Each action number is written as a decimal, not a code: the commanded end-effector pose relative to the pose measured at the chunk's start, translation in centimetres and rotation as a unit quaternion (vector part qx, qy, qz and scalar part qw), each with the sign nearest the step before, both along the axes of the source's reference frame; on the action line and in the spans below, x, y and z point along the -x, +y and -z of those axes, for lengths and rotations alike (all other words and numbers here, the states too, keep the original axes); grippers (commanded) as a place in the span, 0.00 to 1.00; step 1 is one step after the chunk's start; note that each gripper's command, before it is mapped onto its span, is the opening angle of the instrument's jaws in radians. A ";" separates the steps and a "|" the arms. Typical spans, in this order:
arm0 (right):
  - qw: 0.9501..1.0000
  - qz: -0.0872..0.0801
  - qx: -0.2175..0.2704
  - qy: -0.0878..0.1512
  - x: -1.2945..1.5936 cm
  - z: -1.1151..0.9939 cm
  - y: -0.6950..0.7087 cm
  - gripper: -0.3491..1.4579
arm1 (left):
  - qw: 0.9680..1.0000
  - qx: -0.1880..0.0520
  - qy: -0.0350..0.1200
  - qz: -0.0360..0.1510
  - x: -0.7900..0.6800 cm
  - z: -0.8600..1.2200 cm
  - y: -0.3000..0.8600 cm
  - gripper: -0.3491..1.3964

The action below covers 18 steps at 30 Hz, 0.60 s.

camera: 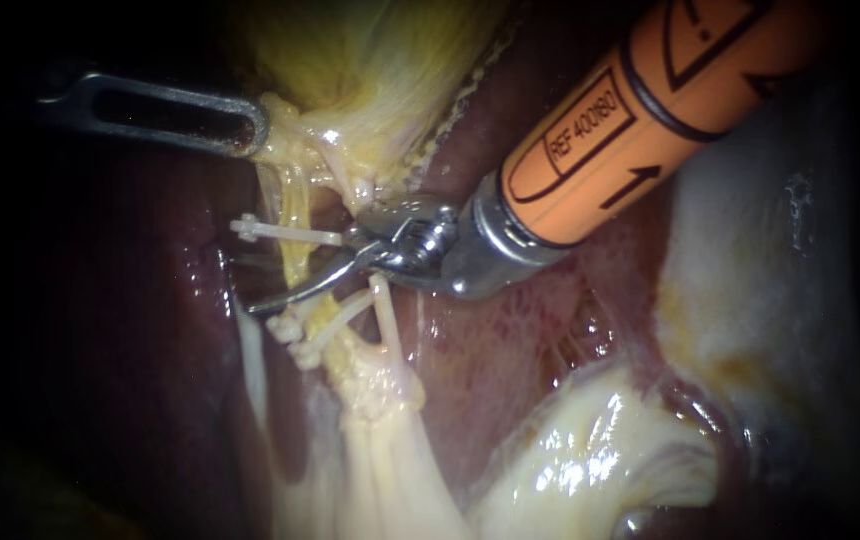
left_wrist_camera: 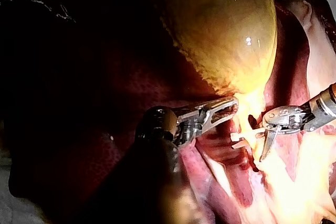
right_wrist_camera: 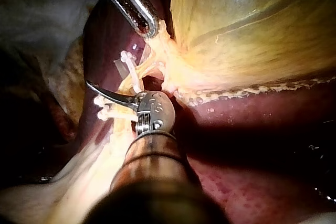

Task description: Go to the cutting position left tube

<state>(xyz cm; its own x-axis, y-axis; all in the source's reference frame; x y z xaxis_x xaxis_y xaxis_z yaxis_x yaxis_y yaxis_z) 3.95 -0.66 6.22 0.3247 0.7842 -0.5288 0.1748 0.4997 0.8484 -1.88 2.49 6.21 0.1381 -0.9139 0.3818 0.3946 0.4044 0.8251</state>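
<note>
The left instrument (camera: 240,128) reached in from the upper left, its jaws closed on the pale tissue at the neck of the gallbladder (camera: 370,60). Just right of that grip, the left tube (camera: 295,205) ran down from the neck over the dark liver (camera: 130,330). One white clip (camera: 280,231) crossed it, and more clips (camera: 295,335) sat lower, where the strands bunched. The right instrument (camera: 315,272), from the upper right, had its blades parted with nothing gripped. Its lower curved blade lay across the left tube, between the upper clip and the lower ones. A second tube (camera: 385,310) ran just below its wrist.
</note>
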 end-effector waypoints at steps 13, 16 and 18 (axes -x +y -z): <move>0.999 -0.029 -0.019 0.014 -0.01 0.45 0.07 0.88 | 1.000 0.000 0.001 0.001 -0.03 -0.02 0.02 0.00; 0.999 -0.027 -0.027 0.024 0.03 0.66 0.12 0.86 | 1.000 0.001 0.001 0.001 -0.05 -0.03 0.03 0.00; 0.999 -0.025 -0.029 0.025 0.04 0.74 0.13 0.85 | 1.000 0.000 0.001 0.001 -0.06 -0.03 0.04 0.00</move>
